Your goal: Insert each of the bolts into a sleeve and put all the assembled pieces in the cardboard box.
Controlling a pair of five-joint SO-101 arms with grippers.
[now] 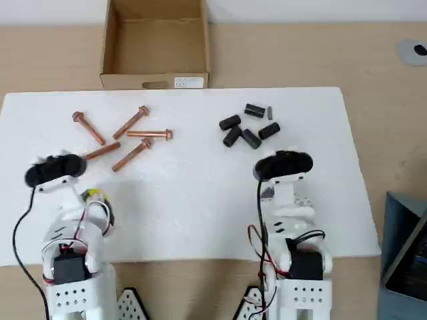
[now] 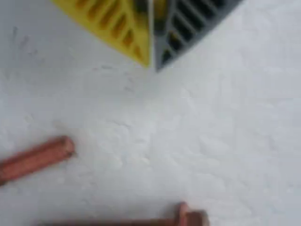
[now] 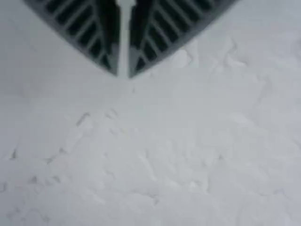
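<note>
Several copper bolts [image 1: 131, 123] lie scattered on the left half of the white mat [image 1: 193, 207]. Several black sleeves [image 1: 251, 138] are clustered on its right half. The open, empty cardboard box [image 1: 155, 41] stands behind the mat's far edge. My left arm [image 1: 57, 169] sits just on the near side of the bolts; its gripper [image 2: 151, 65], with one yellow and one grey finger, is shut on nothing above the mat, with a bolt shank [image 2: 37, 157] and a bolt head [image 2: 188, 217] close by. My right arm [image 1: 283, 167] sits just on the near side of the sleeves; its gripper [image 3: 123, 73] is shut over bare mat.
A dark blue-grey object [image 1: 403, 253] stands at the right edge, off the mat. A small grey disc [image 1: 413, 52] lies on the wooden table at the far right. Both arm bases [image 1: 73, 287] stand at the near table edge.
</note>
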